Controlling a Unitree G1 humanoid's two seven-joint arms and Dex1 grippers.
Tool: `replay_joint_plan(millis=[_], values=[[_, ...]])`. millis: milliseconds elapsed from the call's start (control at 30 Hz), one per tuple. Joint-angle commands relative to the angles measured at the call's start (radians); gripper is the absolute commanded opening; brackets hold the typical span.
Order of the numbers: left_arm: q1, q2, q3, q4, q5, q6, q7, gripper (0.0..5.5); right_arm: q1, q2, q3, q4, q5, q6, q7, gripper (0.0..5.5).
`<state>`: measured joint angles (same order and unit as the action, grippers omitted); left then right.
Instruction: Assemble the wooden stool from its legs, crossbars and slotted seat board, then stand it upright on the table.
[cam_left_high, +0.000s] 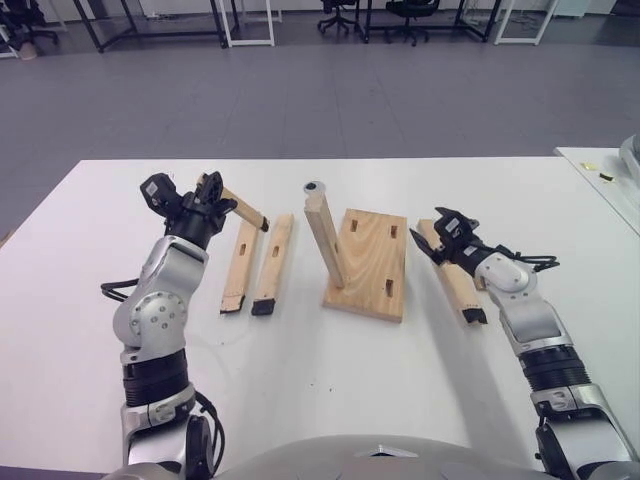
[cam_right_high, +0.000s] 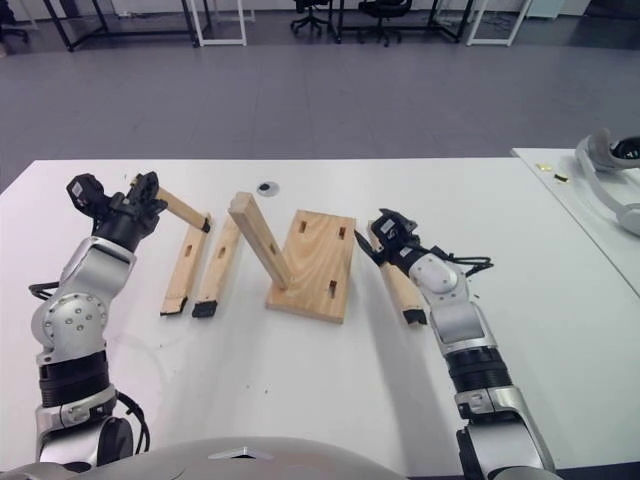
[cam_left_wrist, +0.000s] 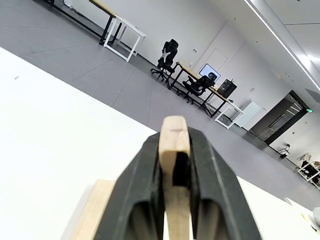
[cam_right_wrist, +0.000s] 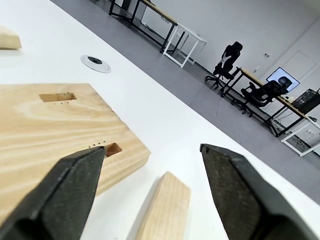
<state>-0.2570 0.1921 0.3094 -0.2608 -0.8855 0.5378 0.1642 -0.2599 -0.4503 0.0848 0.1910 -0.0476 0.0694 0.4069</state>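
Observation:
The slotted seat board (cam_left_high: 372, 268) lies near the table's middle, with one leg (cam_left_high: 325, 238) standing tilted in a slot at its left side. Left of it, two more legs (cam_left_high: 240, 265) (cam_left_high: 274, 262) lie side by side. My left gripper (cam_left_high: 207, 205) is shut on the end of a wooden piece (cam_left_high: 243, 209), held a little above the table at the far left; the left wrist view shows that wooden piece (cam_left_wrist: 174, 135) clamped between the fingers. My right gripper (cam_left_high: 436, 241) stands open over the far end of another leg (cam_left_high: 455, 283), just right of the board (cam_right_wrist: 45, 125).
A round cable grommet (cam_left_high: 313, 187) sits in the table behind the board. A second table (cam_right_high: 590, 200) with a white object (cam_right_high: 612, 170) stands to the right. The table's front half is bare white surface (cam_left_high: 330, 380).

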Motion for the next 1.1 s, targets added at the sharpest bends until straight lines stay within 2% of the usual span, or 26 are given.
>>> replay_joint_plan(millis=[33, 400, 700, 1100], values=[[0.041, -0.03, -0.031, 0.05, 0.103, -0.036, -0.01, 0.39, 0.032, 0.034, -0.006, 0.048, -0.014, -0.039, -0.041, 3.54], [0.034, -0.126, -0.025, 0.14, 0.161, -0.102, -0.082, 0.39, 0.022, 0.067, 0.004, 0.088, -0.026, -0.082, -0.054, 3.54], [0.052, -0.153, -0.066, 0.213, 0.297, -0.207, -0.131, 0.39, 0.015, 0.079, 0.0, 0.096, -0.029, -0.089, -0.049, 3.54], [0.114, -0.14, -0.158, 0.222, 0.504, -0.253, -0.127, 0.39, 0.022, 0.081, 0.003, 0.091, -0.04, -0.083, -0.049, 3.54]])
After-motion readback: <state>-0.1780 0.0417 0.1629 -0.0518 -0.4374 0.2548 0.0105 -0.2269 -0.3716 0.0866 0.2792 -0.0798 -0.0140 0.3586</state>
